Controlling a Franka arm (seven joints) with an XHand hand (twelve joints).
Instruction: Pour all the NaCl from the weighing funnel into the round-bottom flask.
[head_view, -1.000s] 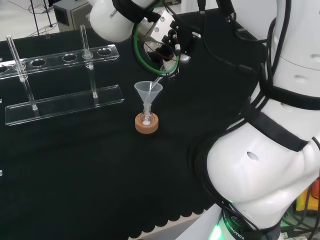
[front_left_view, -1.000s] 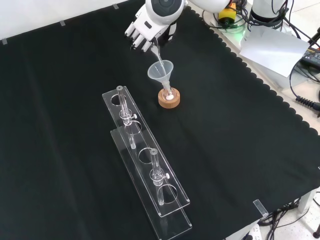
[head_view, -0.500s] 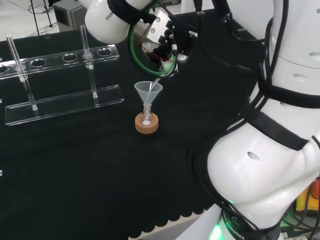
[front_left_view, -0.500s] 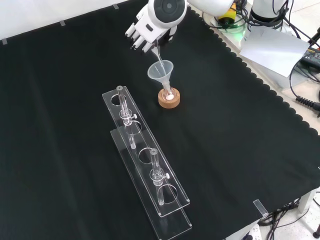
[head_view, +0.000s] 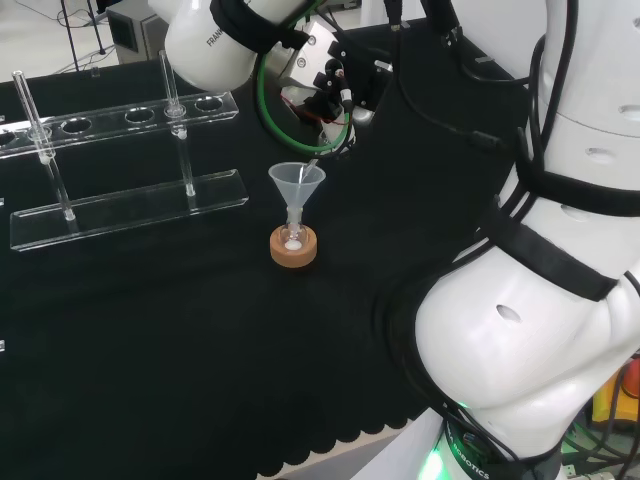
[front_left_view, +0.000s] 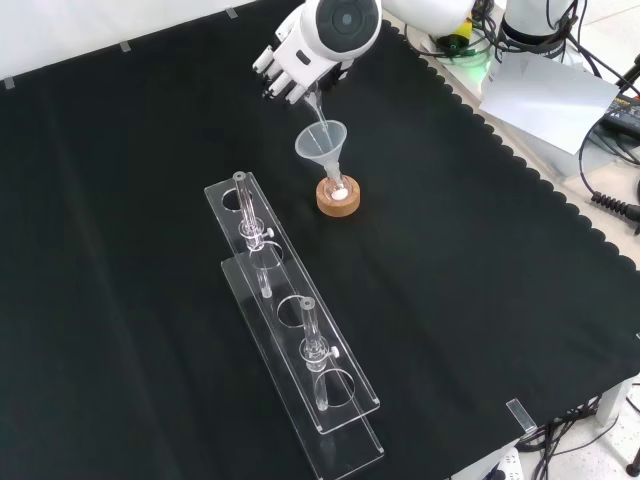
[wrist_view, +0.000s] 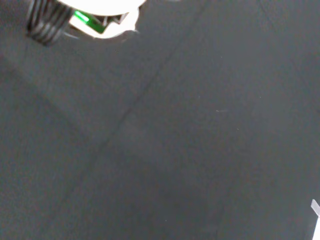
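Observation:
My hand (front_left_view: 291, 67) hangs above and behind the round-bottom flask (front_left_view: 338, 189), fingers curled round a clear weighing funnel (front_left_view: 315, 108). The weighing funnel slants down, and its thin tip reaches into the mouth of a clear plastic funnel (front_left_view: 321, 141) that stands in the flask's neck. The flask rests on a cork ring (front_left_view: 338, 204), and white powder shows in its bottom. In the head view the hand (head_view: 330, 85) sits right of and above the plastic funnel (head_view: 297, 182), over the flask (head_view: 293, 238) on the cork ring (head_view: 293, 254).
A clear two-tier rack (front_left_view: 292, 345) with two upright glass tubes stands in front of the flask in the front view; it is at the left in the head view (head_view: 125, 204). The cloth's scalloped edge (front_left_view: 540, 190) runs along the right, with paper (front_left_view: 545, 95) beyond.
The hand and wrist have shifted slightly and tilted a little more over the funnel. Flask, funnel and rack have stayed put.

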